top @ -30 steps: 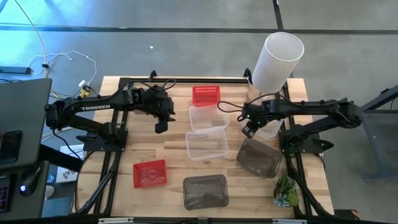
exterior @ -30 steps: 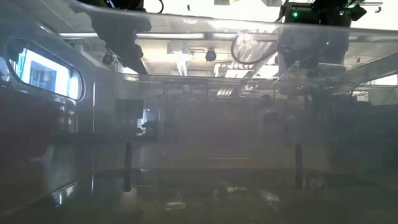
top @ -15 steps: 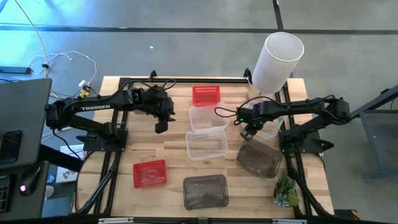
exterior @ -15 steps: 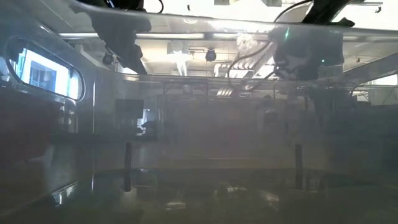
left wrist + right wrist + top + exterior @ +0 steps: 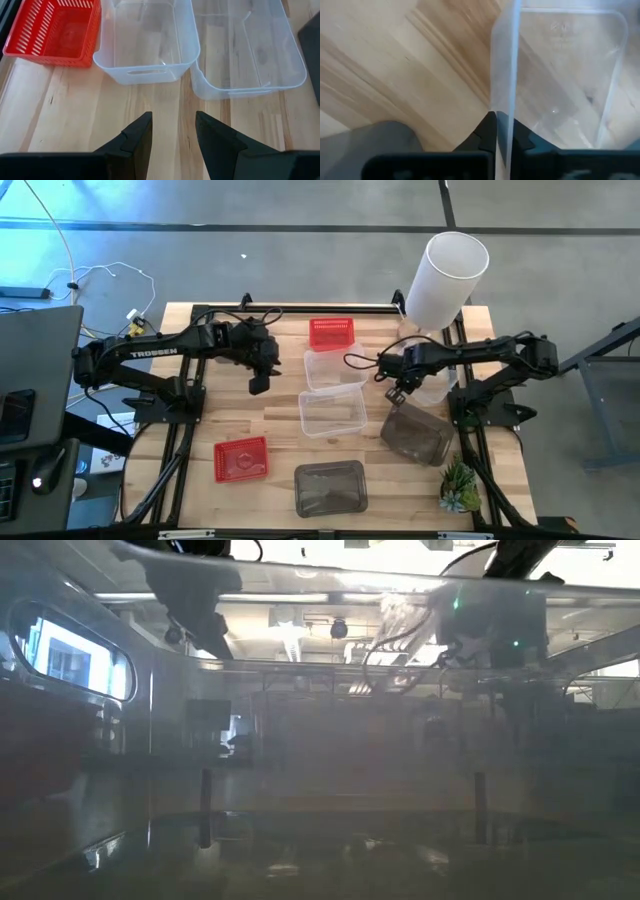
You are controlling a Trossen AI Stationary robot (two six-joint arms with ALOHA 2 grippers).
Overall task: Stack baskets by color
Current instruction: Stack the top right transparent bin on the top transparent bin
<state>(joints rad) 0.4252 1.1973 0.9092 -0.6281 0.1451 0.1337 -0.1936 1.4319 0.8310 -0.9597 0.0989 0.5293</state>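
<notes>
My right gripper (image 5: 397, 392) points down at the table's right side, shut on a clear basket (image 5: 432, 383) that stands in front of the white cylinder. My left gripper (image 5: 258, 383) hangs open over bare wood at the left, touching nothing (image 5: 172, 135). Two more clear baskets (image 5: 334, 368) (image 5: 333, 412) stand side by side on their bottoms at mid-table. A red basket (image 5: 331, 333) is at the far edge and another (image 5: 241, 458) at the near left. Two dark grey baskets (image 5: 417, 432) (image 5: 331, 488) sit near the front. My right gripper pinches the clear basket's side wall at its rim (image 5: 504, 117) between its two fingers, one finger inside the basket and one outside. The fingers come from above, pointing down. The basket (image 5: 560, 75) sits upright; whether its bottom is clear of the wood, I cannot tell.
A tall white cylinder (image 5: 445, 280) stands at the far right corner, close behind the held basket. A small green plant (image 5: 460, 488) is at the near right corner. The dark grey basket lies just in front of my right gripper (image 5: 370, 142). Bare wood lies around my left gripper.
My right gripper has sunk toward the table over the clear basket's wall and has shut on it. The baskets stay where they were.
</notes>
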